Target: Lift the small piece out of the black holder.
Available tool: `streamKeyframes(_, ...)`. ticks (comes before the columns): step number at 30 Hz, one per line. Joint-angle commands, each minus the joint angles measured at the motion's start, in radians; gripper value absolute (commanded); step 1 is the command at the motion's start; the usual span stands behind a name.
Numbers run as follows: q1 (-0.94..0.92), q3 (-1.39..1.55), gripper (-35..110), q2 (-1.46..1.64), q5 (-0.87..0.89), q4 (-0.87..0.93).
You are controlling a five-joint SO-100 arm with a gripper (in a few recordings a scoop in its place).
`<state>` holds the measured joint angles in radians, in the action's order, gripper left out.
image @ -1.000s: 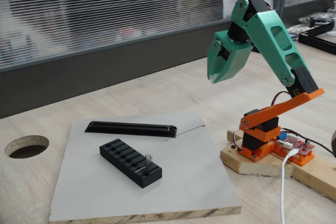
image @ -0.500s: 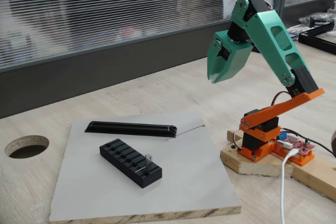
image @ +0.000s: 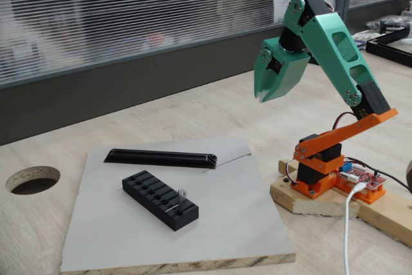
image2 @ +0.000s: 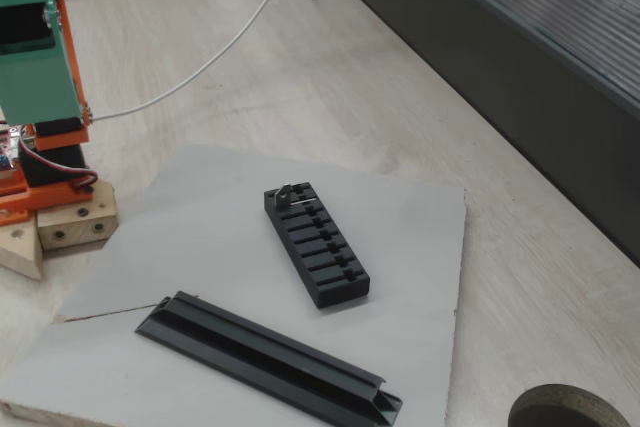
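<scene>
Plywood board [image: 129, 236] with a pale grey top lies flat on the light wooden table [image: 212, 111] and serves as the landmark here. On the board, near its middle, sits the matte black rectangular holder [image: 159, 199] with a row of parallel slots across its top; it also appears in the other fixed view [image2: 316, 244]. The small thin grey metal tab [image: 181, 193] stands upright in a slot close to one end of that holder, the end nearer the arm's base, and shows as a tiny pale sliver in the other fixed view [image2: 286, 193]. A longer, thinner black profile bar [image: 162, 158] rests on the board beside the holder, well apart from it, toward the board's window side. The green gripper [image: 262, 96] hangs high in the air beyond the board's right corner in a fixed view, well clear of the holder and touching nothing; its two fingertips point downward and sit close together, with nothing between them, though whether they meet fully cannot be told. The arm's orange base [image: 318, 169] is mounted on a wooden block [image: 309, 199] just off the board's right edge. A round hole [image: 32, 179] is cut in the table off the board's left side.
</scene>
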<state>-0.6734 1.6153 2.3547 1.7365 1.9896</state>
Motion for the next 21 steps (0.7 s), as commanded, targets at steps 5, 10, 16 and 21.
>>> streamKeyframes(5,0.0,-0.009,8,0.084,0.021,0.026)
streamKeyframes(10,-0.005,-0.009,8,0.084,0.015,0.026)
streamKeyframes(16,0.005,-0.009,8,0.084,0.021,0.023)
streamKeyframes(21,0.009,-0.009,8,0.083,0.023,0.021)
